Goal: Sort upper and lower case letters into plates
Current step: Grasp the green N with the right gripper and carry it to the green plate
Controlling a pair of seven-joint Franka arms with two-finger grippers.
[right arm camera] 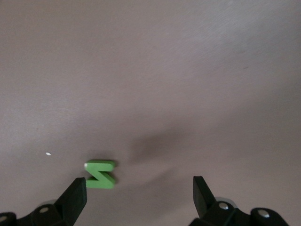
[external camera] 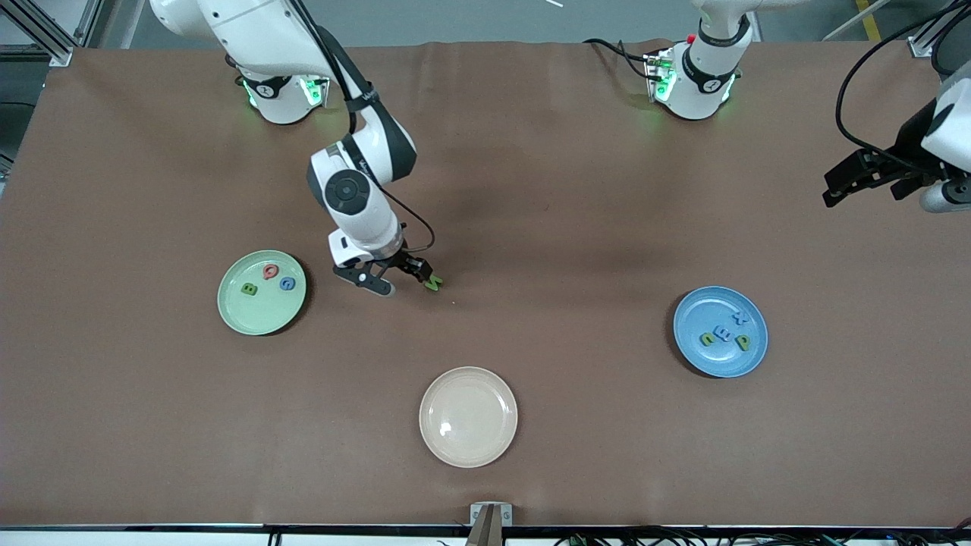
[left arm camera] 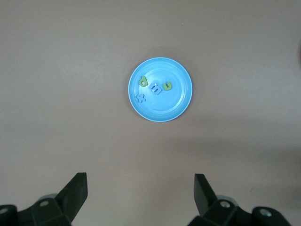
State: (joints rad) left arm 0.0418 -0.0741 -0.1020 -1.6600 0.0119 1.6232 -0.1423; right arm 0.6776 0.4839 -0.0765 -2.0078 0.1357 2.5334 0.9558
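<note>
A brown table (external camera: pixel 531 189) holds a green plate (external camera: pixel 241 315) at the right arm's end, a blue plate (external camera: pixel 694 345) at the left arm's end and a beige plate (external camera: pixel 468 447) nearest the camera. The right gripper (external camera: pixel 400 279) hangs wide open and empty, low over a green Z (right arm camera: pixel 100 174) lying on the table just beside one finger. This looks like the pick-up step: next it needs centring over the Z. The left gripper (external camera: pixel 865 182) waits, open and empty.

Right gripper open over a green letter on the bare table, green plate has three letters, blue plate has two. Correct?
Not quite: the blue plate holds four letters, as the left wrist view shows. The rest stands: right gripper open by the green letter, three letters in the green plate.
</note>
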